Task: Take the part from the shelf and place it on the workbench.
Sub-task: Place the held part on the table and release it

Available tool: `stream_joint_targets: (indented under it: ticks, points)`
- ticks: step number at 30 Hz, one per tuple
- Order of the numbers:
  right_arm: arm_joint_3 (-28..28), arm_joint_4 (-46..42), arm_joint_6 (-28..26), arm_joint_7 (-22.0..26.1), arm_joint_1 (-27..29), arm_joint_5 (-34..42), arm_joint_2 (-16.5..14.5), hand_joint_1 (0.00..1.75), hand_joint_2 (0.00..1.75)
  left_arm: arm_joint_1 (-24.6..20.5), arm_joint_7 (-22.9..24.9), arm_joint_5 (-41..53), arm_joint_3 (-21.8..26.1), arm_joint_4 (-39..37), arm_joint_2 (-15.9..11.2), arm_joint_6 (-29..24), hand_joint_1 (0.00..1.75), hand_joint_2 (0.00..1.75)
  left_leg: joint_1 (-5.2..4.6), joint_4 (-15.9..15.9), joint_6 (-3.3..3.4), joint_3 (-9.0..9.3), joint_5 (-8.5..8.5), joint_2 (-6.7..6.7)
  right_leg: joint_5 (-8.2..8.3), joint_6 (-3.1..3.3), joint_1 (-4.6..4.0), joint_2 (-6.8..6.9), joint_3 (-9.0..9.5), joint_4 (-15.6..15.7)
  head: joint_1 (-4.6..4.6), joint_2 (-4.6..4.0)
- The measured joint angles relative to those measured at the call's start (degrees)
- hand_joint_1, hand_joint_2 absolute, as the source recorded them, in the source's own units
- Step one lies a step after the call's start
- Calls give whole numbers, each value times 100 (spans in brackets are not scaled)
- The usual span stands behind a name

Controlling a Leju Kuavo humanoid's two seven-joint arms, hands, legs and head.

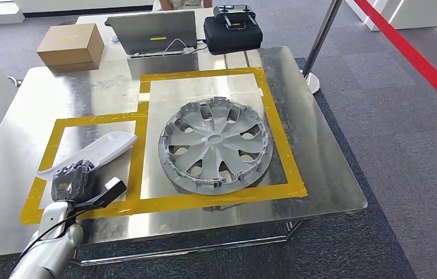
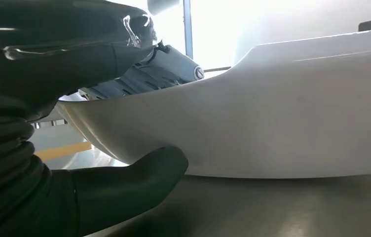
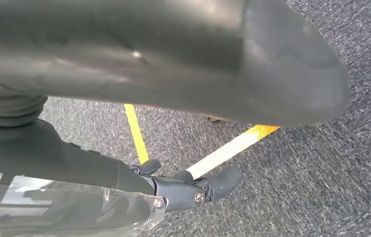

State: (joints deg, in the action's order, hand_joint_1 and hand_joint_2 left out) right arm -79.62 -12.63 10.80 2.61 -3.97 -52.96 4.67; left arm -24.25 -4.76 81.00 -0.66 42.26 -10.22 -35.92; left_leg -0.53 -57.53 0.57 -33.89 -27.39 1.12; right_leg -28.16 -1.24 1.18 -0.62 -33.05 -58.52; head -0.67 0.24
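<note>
The white curved part (image 1: pixel 101 149) lies in the left yellow-taped zone of the steel workbench (image 1: pixel 321 174), its lower edge on the metal. My left hand (image 1: pixel 72 181) is at the part's near end and grips it. In the left wrist view the part (image 2: pixel 272 113) sits between the fingers (image 2: pixel 166 66) above and the thumb (image 2: pixel 139 180) below. My right hand (image 3: pixel 173 187) hangs over grey carpet and holds nothing, its fingers apart.
A silver wheel cover (image 1: pixel 215 145) fills the larger taped zone to the right. At the bench's far edge stand a cardboard box (image 1: pixel 71 46), a grey laptop (image 1: pixel 152 34) and a black case (image 1: pixel 232 32). A metal post (image 1: pixel 321 40) rises at the back right.
</note>
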Motion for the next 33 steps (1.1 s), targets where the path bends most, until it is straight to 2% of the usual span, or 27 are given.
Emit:
stream_joint_targets:
  ticks: [5,9,15,19,22,24,28,30,33]
  points:
    - [0,0,-16,15,0,20,-2,0,0,130,61,270,214,39,78,-106,175,175,0,0,3,1,-3,0,-1,0,0,0,1,2,1,0]
    - [0,0,-40,21,1,20,-2,0,0,159,65,379,427,98,136,-103,0,175,0,0,4,3,-3,0,0,0,0,0,3,2,1,0]
    - [0,0,-51,22,-1,20,-2,0,0,183,92,504,763,208,146,-145,0,175,0,1,4,10,-3,0,-1,0,0,0,11,2,-1,0]
    - [0,0,-58,32,-1,16,-3,0,0,192,167,519,997,265,148,-252,0,0,0,1,3,14,-4,0,-1,0,0,-2,14,2,0,0]
    - [-1,0,-60,55,8,9,-3,0,0,279,82,203,1232,365,149,-364,0,0,0,1,2,15,-5,-4,-1,0,0,-4,13,2,0,0]
    - [-2,-2,-60,60,16,4,-3,0,0,398,-208,-391,1393,524,170,-368,0,0,0,1,2,15,-5,-7,-2,0,-1,-4,12,3,0,0]
    - [-12,-4,-53,25,27,15,-3,0,0,718,-1293,-2602,1757,1175,349,-179,0,0,0,1,2,15,-8,-9,-2,0,-1,-5,13,8,1,0]
    - [-21,-4,-54,9,34,20,-3,0,0,923,-1846,-3875,1968,1703,512,59,0,0,0,1,5,15,-11,-10,-3,-1,-1,-6,14,11,1,0]
    - [-30,-4,-69,2,45,20,-4,0,0,1229,-2411,-5421,2263,2573,787,523,0,0,0,1,10,14,-14,-11,-3,-1,-1,-6,17,15,1,0]
